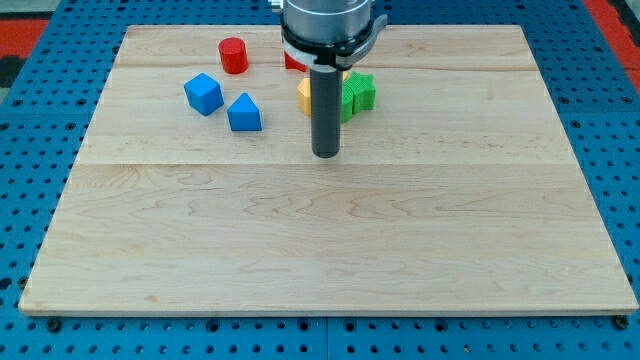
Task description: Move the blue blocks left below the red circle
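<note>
A red cylinder block [233, 55] stands near the top of the board, left of centre. A blue cube [203, 93] lies below and left of it. A blue triangular block [244, 113] lies just right of the cube, below the red cylinder. My tip [325, 154] rests on the board, to the right of the blue triangular block and a little lower, apart from it. The rod hides part of a yellow block [304, 97] and part of a green block [359, 93] behind it.
A second red block [293, 62] peeks out left of the rod at the top, mostly hidden by the arm. The wooden board [330, 250] lies on a blue perforated table [30, 150].
</note>
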Robot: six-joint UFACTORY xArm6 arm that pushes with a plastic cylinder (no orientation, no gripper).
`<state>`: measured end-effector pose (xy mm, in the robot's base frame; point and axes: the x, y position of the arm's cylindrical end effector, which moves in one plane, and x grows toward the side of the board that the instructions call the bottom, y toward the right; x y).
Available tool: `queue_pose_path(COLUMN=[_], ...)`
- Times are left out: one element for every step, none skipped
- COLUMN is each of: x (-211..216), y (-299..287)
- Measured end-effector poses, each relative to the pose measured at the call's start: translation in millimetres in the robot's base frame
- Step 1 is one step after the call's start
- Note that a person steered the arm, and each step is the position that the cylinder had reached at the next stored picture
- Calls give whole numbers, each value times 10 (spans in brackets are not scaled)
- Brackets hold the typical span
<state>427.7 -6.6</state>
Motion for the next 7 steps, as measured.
queue_pose_path(x=[0, 0, 0, -25, -81, -81, -81], y=[-32, 0, -1, -1, -1, -1, 2])
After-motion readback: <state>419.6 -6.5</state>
